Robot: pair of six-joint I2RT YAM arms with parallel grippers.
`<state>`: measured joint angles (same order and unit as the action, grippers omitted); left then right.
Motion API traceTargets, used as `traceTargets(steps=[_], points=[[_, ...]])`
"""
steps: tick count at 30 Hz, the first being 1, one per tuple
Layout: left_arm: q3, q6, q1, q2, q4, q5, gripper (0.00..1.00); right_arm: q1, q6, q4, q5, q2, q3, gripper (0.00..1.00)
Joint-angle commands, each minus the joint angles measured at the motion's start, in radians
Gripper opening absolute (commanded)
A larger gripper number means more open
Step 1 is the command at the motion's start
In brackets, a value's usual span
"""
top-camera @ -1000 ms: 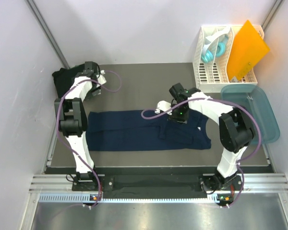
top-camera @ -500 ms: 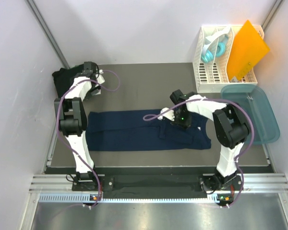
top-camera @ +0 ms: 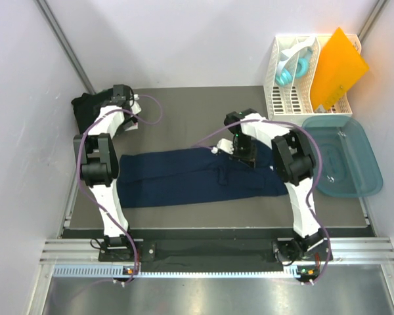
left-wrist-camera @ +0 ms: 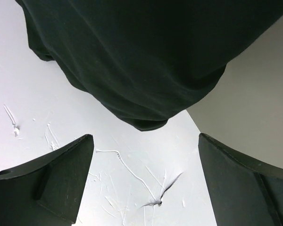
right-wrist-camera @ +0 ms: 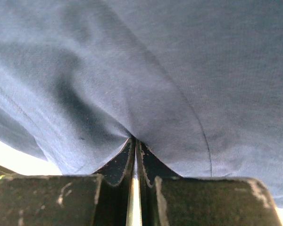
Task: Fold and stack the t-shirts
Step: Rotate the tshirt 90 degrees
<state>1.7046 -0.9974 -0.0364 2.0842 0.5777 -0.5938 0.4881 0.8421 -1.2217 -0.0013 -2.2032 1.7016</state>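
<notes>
Navy t-shirt (top-camera: 184, 177) is pinched at its edge by the right gripper (top-camera: 244, 153) — long axis runs leftward from it; left gripper (left-wrist-camera: 144, 141), jaws apart, hangs farther off.

white rack (top-camera: 285, 102) back right, orange sheet (top-camera: 338, 69) leaning in it, teal tub (top-camera: 348, 157) just in front, grey mat (top-camera: 184, 111)

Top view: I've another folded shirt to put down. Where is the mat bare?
Bare mat lies behind the navy t-shirt, between the black shirts and the white rack. A narrow strip runs along the mat's near edge. The right side is crowded: teal tub, and the right arm over the shirt's end.
</notes>
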Motion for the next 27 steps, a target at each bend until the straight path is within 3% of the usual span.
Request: traceTargets(steps=[1,8,19,27], points=[[-0.01,-0.001,-0.008,-0.052,-0.052,-0.024,0.97,-0.028,0.068,0.43,0.116,-0.161,0.168,0.01],[-0.007,-0.027,-0.01,-0.033,-0.104,-0.037,0.97,-0.011,0.129,0.58,0.224,-0.219,0.227,0.0],[0.026,-0.027,-0.01,0.005,-0.141,-0.07,0.98,0.024,0.296,0.748,0.284,-0.38,0.47,0.0],[-0.019,-0.038,-0.011,-0.021,-0.167,-0.07,0.97,0.035,0.296,0.905,0.374,-0.388,0.435,0.04]])
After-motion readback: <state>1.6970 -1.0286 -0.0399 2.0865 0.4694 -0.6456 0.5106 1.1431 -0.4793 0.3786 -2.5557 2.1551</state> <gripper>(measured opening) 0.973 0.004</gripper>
